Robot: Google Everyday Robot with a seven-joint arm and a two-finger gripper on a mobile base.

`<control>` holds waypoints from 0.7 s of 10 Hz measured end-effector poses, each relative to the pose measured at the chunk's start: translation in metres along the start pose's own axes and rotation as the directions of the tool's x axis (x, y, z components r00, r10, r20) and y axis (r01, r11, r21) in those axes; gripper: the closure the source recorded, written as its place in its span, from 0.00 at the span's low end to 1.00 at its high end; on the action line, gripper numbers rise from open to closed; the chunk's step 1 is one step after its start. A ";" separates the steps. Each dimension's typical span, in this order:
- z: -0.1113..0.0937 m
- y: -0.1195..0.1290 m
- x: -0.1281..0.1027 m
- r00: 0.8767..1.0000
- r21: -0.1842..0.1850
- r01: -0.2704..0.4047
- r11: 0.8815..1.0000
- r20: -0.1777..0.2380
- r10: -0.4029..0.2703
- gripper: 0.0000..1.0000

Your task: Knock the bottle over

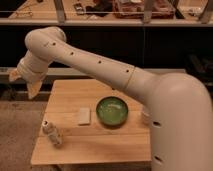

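Observation:
The bottle (52, 133), small and whitish with a white cap, sits near the front left corner of the wooden table (95, 147). It looks slanted, and I cannot tell whether it is upright or lying down. My gripper (29, 86) hangs at the end of the big white arm, off the table's left edge. It is higher than the bottle and to its left, well apart from it. The fingers point downward, stand open and hold nothing.
A green bowl (112, 111) sits mid-table with a flat pale block (84, 116) to its left. A white cup (145, 115) peeks out behind my arm at the right. A dark counter with shelving (100, 22) runs behind the table.

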 end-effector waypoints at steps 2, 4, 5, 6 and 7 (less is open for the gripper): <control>0.006 -0.015 0.026 1.000 -0.001 0.013 1.000 0.006 -0.013 0.57; 0.009 -0.009 0.028 0.999 -0.021 0.026 0.999 0.020 -0.025 0.78; 0.012 -0.003 0.019 0.999 -0.032 0.033 0.999 0.038 -0.032 0.87; 0.014 0.004 0.002 0.997 -0.046 0.047 0.998 0.060 -0.044 0.96; 0.017 0.008 -0.014 0.995 -0.056 0.062 0.997 0.080 -0.057 1.00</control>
